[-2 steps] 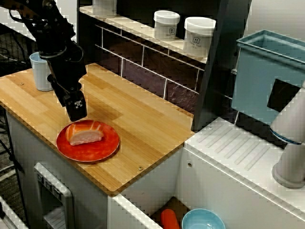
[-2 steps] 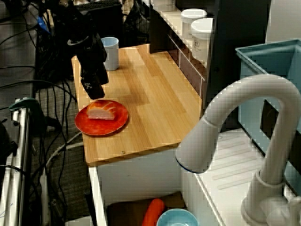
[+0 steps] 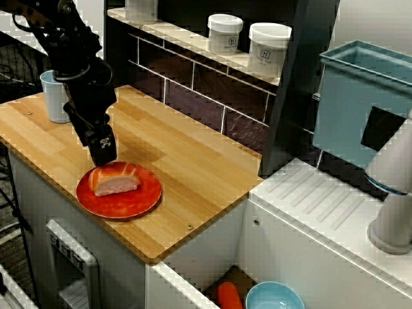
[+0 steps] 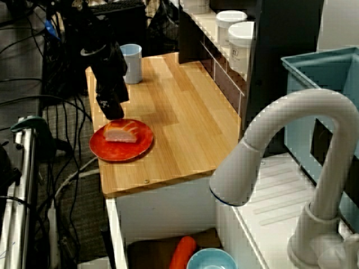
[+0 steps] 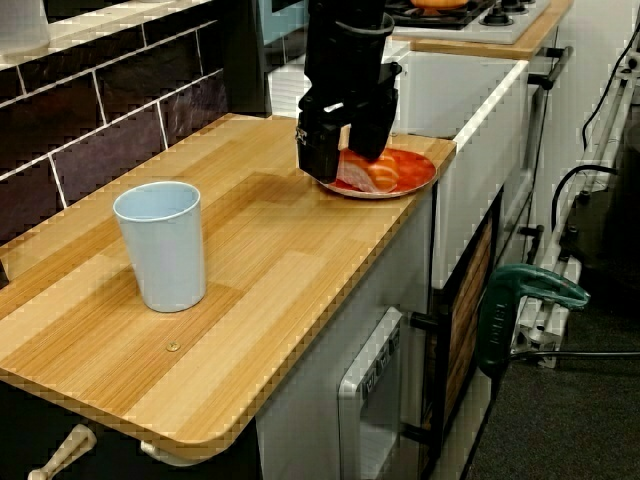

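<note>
A black robot arm reaches down over a wooden desk (image 3: 193, 174). Its claw (image 3: 103, 153) is held low, tip downward, just above the rim of a round red plate (image 3: 129, 203) that is set near the desk's front edge. A piece of salmon sushi (image 3: 116, 182), orange on top and pale below, is laid on the plate.

In the view past the tap, the sushi is seen just beyond the claw, on the side away from a pale blue cup (image 3: 55, 96), which stands upright well behind the arm. The sushi's long axis is laid across the desk, from the front edge toward the tiled wall. The claw is therefore placed beside one long flank, a little toward the front-edge end.

No contact between claw and sushi can be made out. In the view along the desk from the cup end, a slim gap is hinted between the fingers, but elsewhere one dark block is shown. The claw is spread, not pressed together.

Three white jars (image 3: 224, 33) are kept on a shelf above the tiles. A white tap (image 4: 280, 129) is seen at the sink end, with a blue bowl (image 3: 273, 297) below.
</note>
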`<action>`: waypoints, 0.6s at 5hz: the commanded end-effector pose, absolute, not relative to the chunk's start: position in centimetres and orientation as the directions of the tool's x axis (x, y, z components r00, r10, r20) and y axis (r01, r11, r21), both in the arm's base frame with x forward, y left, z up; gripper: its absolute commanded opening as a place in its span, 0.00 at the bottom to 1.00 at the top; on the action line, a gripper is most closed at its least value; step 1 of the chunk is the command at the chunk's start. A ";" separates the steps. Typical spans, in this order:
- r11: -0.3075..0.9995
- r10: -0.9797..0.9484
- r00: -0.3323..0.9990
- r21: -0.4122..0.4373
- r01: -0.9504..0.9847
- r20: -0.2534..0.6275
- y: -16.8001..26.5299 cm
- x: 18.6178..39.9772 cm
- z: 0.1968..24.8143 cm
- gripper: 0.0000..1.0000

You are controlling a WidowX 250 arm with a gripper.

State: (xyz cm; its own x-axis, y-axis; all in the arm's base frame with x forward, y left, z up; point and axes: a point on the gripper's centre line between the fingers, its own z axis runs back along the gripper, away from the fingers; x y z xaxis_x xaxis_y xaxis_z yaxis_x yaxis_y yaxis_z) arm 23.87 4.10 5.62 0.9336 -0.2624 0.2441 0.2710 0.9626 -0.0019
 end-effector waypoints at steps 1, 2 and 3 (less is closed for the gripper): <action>0.928 -0.362 0.887 0.021 0.372 0.286 7.9 24.6 10.3 1.00; 0.921 -0.379 0.875 0.032 0.388 0.302 10.2 24.8 10.3 1.00; 0.882 -0.462 0.841 0.045 0.469 0.283 12.7 25.7 10.1 1.00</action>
State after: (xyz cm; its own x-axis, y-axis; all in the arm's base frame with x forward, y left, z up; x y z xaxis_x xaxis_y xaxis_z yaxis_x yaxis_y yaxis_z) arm 25.18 12.11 8.97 0.8514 -0.4525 0.2653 0.4685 0.8835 0.0034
